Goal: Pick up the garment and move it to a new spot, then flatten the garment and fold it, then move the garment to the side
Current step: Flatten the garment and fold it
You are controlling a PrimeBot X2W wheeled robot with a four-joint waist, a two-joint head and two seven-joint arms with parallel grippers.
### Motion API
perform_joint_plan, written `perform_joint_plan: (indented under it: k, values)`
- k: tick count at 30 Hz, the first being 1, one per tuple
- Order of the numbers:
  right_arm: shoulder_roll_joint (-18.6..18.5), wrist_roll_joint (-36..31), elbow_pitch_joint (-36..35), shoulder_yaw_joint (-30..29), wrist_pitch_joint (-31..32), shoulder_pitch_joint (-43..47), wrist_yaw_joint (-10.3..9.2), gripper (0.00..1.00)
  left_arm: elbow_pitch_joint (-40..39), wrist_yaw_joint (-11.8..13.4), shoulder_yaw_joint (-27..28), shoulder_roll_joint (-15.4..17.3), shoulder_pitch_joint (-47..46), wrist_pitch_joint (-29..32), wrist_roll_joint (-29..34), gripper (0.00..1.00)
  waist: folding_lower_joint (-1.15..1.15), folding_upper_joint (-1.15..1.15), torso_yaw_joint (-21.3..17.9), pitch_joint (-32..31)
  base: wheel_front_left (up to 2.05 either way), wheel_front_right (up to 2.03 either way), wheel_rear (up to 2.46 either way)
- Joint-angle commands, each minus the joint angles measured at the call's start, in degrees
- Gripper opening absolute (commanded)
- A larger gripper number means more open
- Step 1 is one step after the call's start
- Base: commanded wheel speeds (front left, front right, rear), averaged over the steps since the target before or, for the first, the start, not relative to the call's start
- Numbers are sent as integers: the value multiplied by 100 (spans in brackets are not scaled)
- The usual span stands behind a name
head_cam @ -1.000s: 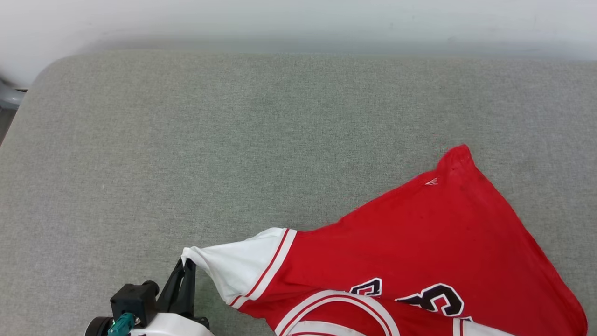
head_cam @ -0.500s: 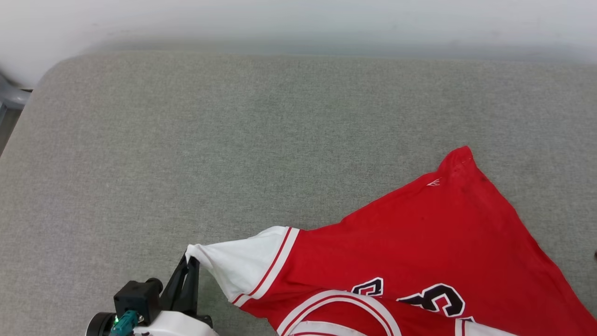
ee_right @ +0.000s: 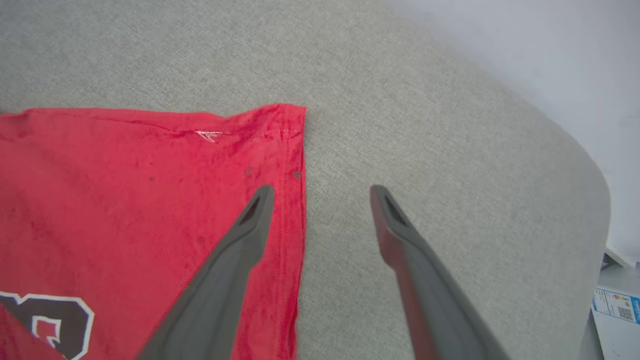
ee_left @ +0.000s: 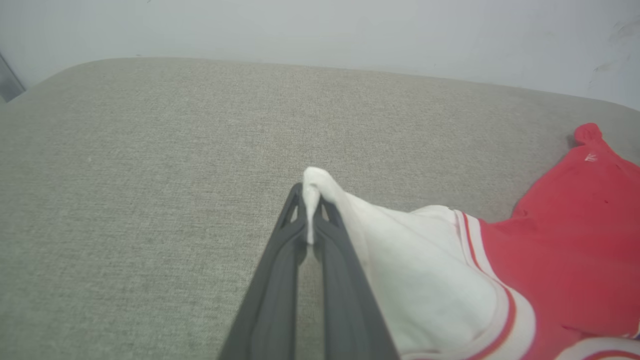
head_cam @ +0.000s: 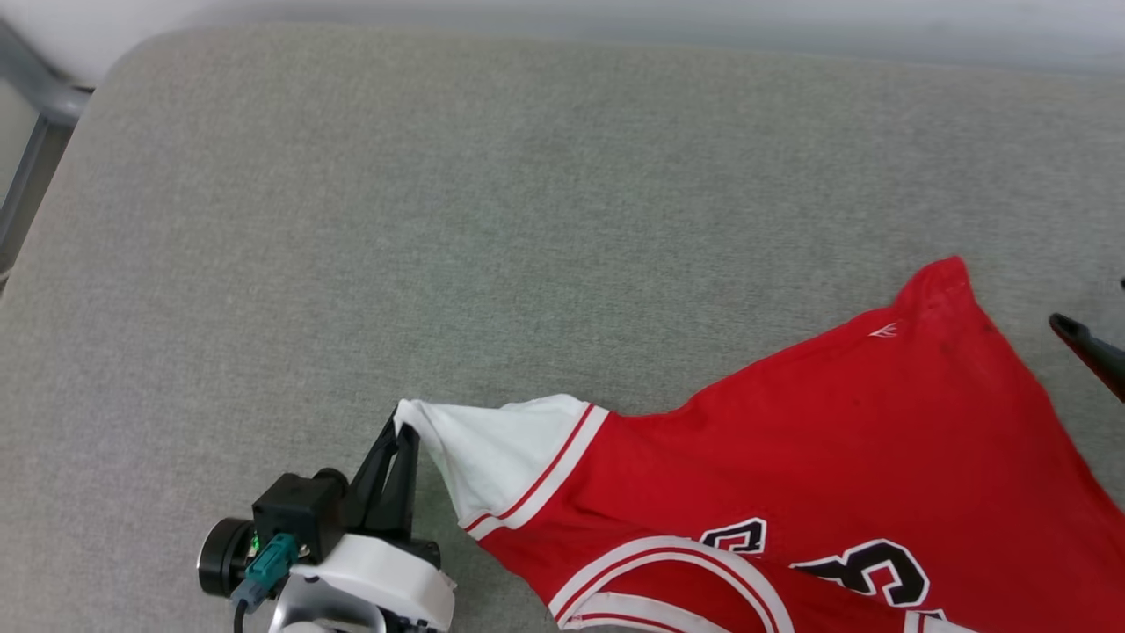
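Entry: the garment (head_cam: pixel 835 440) is lying spread on the grey cushion (head_cam: pixel 439 220), toward its right side. The left gripper (ee_left: pixel 310 200) is pinching its white sleeve tip (ee_left: pixel 316 179). The right gripper (ee_right: pixel 322 190), just sprung apart, is standing spread beside the hem corner (ee_right: pixel 287 117), apparently about to grasp it.

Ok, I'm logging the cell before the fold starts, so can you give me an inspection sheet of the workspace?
Surface: grey fabric pad with rounded corners.
Job's things: red shirt lying partly spread, its white sleeve pulled out to the left.
Clutter: nothing seen.
Grippers: left gripper, jaws shut on the sleeve tip; right gripper, jaws open, straddling the shirt's side edge near the hem corner, holding nothing.
Cables: teal plug with a dark lead on the left wrist.
Surroundings: pale wall; grey metal frame at the far left; labelled box beside the pad.
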Motion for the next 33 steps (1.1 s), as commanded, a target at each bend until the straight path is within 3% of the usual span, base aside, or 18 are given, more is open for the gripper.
perform_joint_plan:
  k: [1,5,12,22,23,24,33]
  values:
    - [25,-35,208,295,210,-407,-4,100,5,-31,-16,-27,-127,2,32,0,-1,0,135,144,0,0,0]
    - [162,-92,795,976,528,-1225,-4,100,40,-67,-75,-111,-260,-47,60,0,-1,0,276,313,0,0,0]
    - [389,-150,1878,1908,545,-2143,-4,100,114,-103,-139,-232,-435,-117,69,0,-1,0,502,580,0,0,0]
    - [540,108,2973,2868,269,-2032,5,100,267,-139,-164,-330,-542,-205,49,0,-1,0,593,721,0,0,0]
    - [550,159,3026,2941,207,-2023,4,96,286,-139,-157,-327,-535,-216,42,0,-1,0,579,708,0,0,0]
    - [573,253,3094,3039,-1,-2096,5,0,319,-132,-130,-309,-528,-223,33,0,-1,0,534,661,0,0,0]
    - [562,557,3038,3066,-1315,-2641,-6,0,314,-109,-69,-75,-514,-199,125,0,-1,0,217,128,0,0,0]
